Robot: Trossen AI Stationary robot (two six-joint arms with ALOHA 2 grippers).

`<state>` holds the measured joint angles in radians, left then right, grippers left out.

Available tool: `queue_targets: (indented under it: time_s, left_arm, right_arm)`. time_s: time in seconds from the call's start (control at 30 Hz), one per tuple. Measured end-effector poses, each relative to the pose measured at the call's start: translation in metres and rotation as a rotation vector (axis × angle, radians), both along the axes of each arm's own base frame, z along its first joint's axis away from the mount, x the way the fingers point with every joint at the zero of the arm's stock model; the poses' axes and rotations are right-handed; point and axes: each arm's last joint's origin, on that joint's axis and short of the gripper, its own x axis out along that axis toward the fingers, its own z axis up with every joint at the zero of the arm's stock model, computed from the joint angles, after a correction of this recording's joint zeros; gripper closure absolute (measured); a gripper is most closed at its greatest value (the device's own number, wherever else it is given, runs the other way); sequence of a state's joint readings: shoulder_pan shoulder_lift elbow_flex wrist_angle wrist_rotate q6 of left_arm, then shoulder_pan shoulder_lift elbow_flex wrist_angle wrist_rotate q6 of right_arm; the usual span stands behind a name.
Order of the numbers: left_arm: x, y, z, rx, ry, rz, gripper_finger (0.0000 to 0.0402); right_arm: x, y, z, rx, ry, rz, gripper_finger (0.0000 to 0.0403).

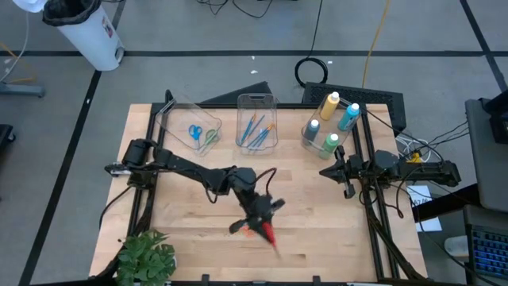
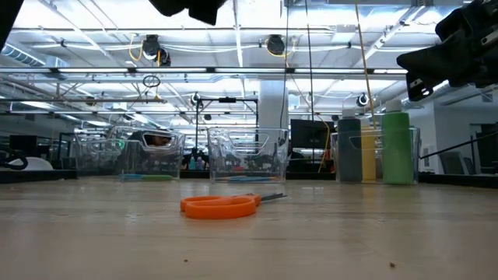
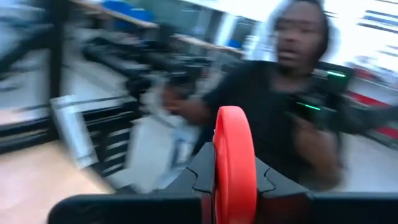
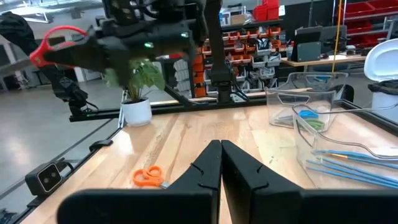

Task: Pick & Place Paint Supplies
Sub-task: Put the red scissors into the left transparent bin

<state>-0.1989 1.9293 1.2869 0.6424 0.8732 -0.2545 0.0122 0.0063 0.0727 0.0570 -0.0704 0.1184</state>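
Red scissors [image 1: 267,232] hang low in the picture's middle, pinched tight in the left gripper [image 1: 262,222]. Orange scissors [image 2: 222,205] lie on the table [image 1: 317,222]. Right gripper [image 1: 340,169], at the right, is closed and holds nothing.

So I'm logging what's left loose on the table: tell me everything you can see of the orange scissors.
The orange scissors lie flat on the bare wooden table, untouched, near its middle and in front of the clear bins. Two glossy orange handle loops, plastic by the look, sit side by side; short grey metal blades stick out from them, apparently closed. From above they are mostly hidden beneath the left gripper, which is raised over them holding red-handled scissors.
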Motion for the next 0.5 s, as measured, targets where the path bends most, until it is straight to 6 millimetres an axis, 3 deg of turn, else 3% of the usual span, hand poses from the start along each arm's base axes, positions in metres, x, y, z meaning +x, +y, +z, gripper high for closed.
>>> queue_targets:
  time_s: [0.23,0.5]
  left_arm:
    - [-0.011,-0.024,0.006,-0.019,-0.05,-0.207,0.0379]
    - [-0.018,-0.044,0.009,-0.062,0.065,-0.312,0.0379]
  right_arm:
    - [0.0,0.0,0.0,0.0,0.001,-0.001,0.0402]
    - [0.0,0.0,0.0,0.0,0.002,-0.001,0.0402]
